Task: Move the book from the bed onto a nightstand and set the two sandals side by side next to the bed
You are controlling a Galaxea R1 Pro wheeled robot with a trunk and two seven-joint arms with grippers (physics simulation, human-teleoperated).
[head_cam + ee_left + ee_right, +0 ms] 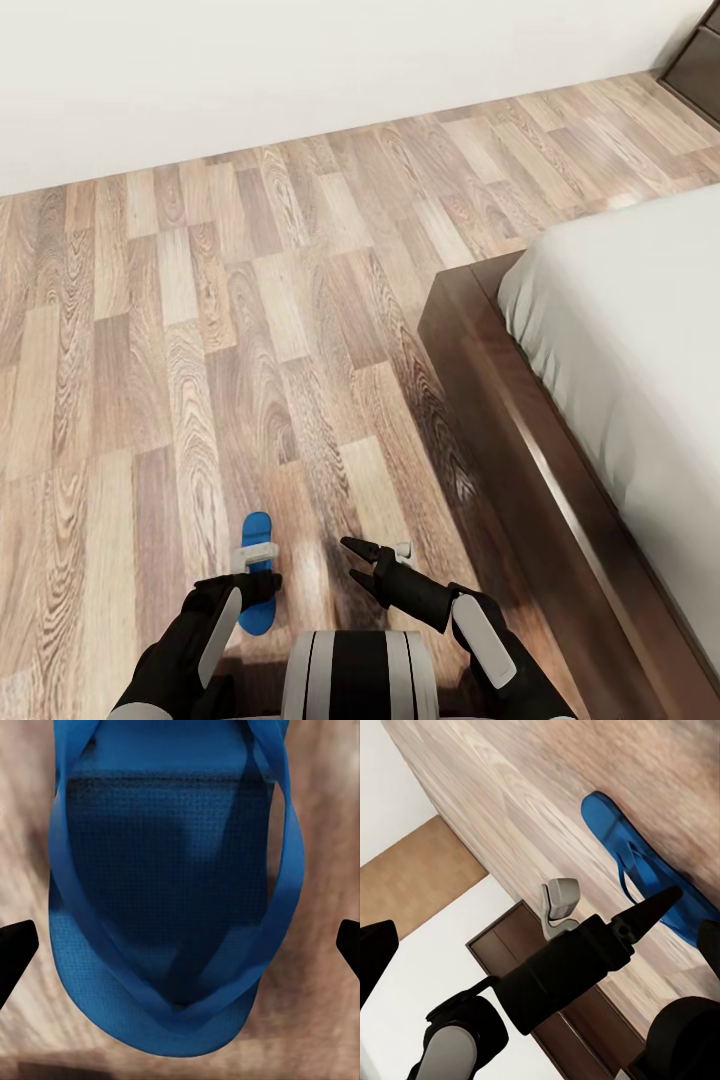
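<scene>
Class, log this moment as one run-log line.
left gripper: open above sandal | right gripper: open, empty | sandal: on floor beside bed

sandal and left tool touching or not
Apart. In the left wrist view the sandal lies on the floor between the open left tool's fingertips, with floor showing either side.

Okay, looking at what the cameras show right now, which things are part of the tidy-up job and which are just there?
Part of the job:
sandal, blue, on the floor under the left gripper
bed, grey mattress on a dark frame

Just there:
floor, wood planks
wall, white
dark furniture in the far corner
</scene>
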